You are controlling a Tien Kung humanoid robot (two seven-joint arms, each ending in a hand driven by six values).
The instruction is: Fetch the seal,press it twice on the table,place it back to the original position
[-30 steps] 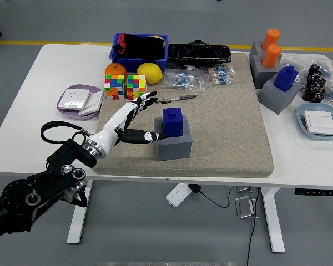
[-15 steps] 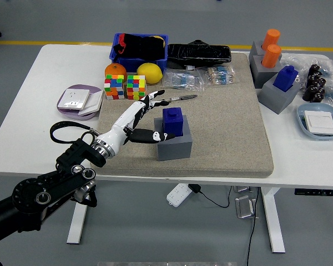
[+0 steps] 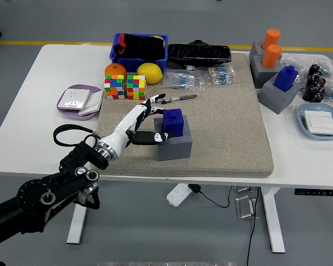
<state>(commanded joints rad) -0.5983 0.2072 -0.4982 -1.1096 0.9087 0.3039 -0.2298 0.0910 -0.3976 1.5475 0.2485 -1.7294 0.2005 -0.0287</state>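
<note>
One black robot arm enters from the lower left of the frame and ends in a white-and-black five-fingered left hand (image 3: 140,123), which lies just left of centre over a grey felt mat (image 3: 227,133) covering most of the white table (image 3: 28,111). Its fingers (image 3: 153,102) are spread and extended toward the upper right, and its thumb (image 3: 155,137) points right, its tip at the lower left of the seal; the hand grips nothing, and whether the thumb touches the seal cannot be told. The task's object, a dark blue block-shaped seal (image 3: 172,122), sits upright on a grey rectangular holder block (image 3: 175,146) at the centre of the mat.

Behind the fingertips a slim dark tool (image 3: 177,98) lies on the mat. Toward the upper left stand two multicoloured puzzle cubes (image 3: 125,87), with an orange fruit (image 3: 115,70) and a yellow lemon (image 3: 149,72) just behind them, in front of a blue plastic bin (image 3: 139,54) holding black items. A lilac tray bearing white switch plates (image 3: 80,101) rests on the bare table at the left.

At the upper right, a second blue seal (image 3: 286,78) stands on a grey block (image 3: 277,97), and two orange cylindrical seals (image 3: 271,47) stand on grey blocks behind it. A pale blue dish (image 3: 320,121) sits at the right edge.
</note>
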